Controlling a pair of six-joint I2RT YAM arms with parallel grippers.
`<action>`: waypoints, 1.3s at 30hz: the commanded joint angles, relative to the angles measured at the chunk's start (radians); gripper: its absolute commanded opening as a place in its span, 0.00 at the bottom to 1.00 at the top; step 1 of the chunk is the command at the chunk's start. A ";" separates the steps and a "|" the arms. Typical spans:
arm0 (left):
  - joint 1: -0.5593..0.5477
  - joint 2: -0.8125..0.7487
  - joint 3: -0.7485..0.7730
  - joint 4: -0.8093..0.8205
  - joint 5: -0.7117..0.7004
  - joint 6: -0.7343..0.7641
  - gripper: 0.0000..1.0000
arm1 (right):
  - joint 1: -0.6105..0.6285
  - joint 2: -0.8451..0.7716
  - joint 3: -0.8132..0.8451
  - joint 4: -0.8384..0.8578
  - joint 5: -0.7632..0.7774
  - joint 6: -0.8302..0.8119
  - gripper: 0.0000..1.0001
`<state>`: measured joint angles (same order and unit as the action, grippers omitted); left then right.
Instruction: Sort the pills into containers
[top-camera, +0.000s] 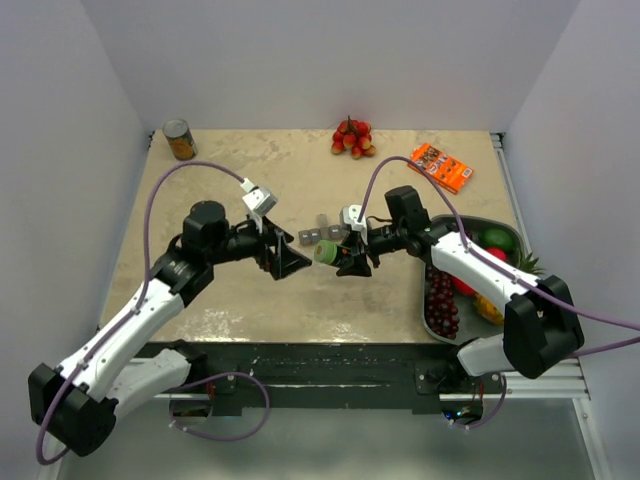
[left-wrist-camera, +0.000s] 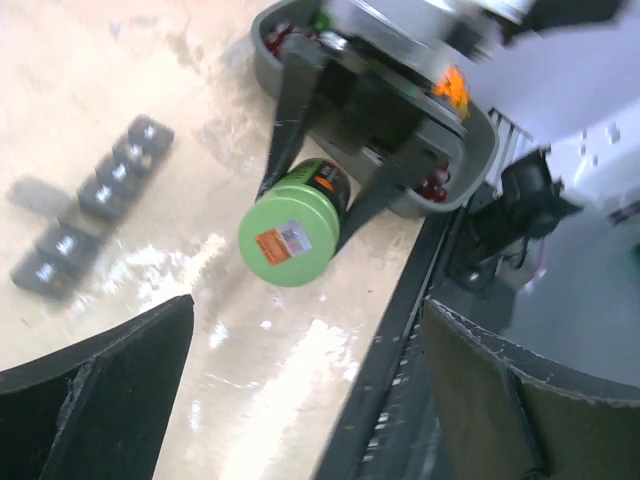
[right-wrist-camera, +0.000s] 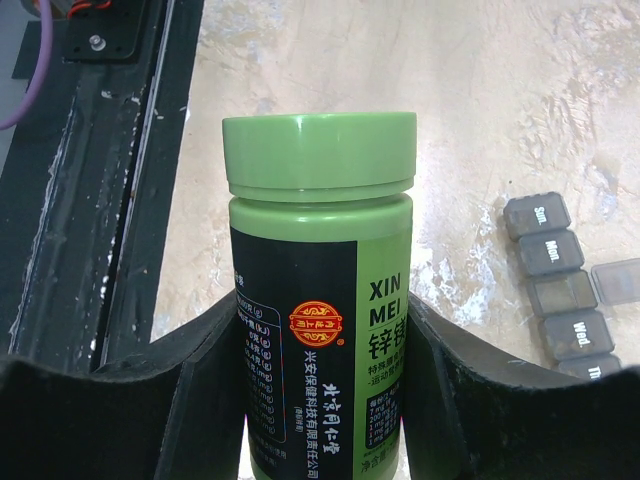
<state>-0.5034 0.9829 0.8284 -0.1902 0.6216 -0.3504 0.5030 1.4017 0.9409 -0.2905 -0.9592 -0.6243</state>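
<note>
My right gripper (top-camera: 338, 257) is shut on a small green bottle (right-wrist-camera: 318, 300) with a green cap and a black label, held on its side above the table with the cap pointing left. The bottle also shows in the top view (top-camera: 327, 253) and the left wrist view (left-wrist-camera: 295, 225). My left gripper (top-camera: 293, 259) is open and empty, its jaws wide, just left of the bottle's cap. The dark-grey pill container strip (top-camera: 322, 233) lies on the table behind the bottle; it also shows in the left wrist view (left-wrist-camera: 95, 205) and the right wrist view (right-wrist-camera: 560, 280). No loose pills are visible.
A grey tray (top-camera: 436, 325) with grapes and other fruit stands at the right. An orange-labelled tin can (top-camera: 180, 139) is at the back left, a cluster of red fruit (top-camera: 352, 137) at the back middle, an orange packet (top-camera: 441, 166) at the back right.
</note>
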 joint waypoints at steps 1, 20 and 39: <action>-0.001 -0.134 -0.132 0.261 0.168 0.335 0.99 | -0.001 -0.017 0.015 0.013 -0.045 -0.041 0.00; -0.057 0.160 -0.101 0.491 0.242 0.731 0.91 | -0.001 -0.012 0.010 0.005 -0.067 -0.057 0.00; -0.069 0.223 -0.040 0.449 0.253 0.509 0.00 | 0.000 -0.006 0.012 0.007 -0.052 -0.055 0.00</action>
<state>-0.5663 1.2118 0.7300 0.1997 0.8688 0.2871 0.5011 1.4021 0.9409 -0.3004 -0.9878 -0.6628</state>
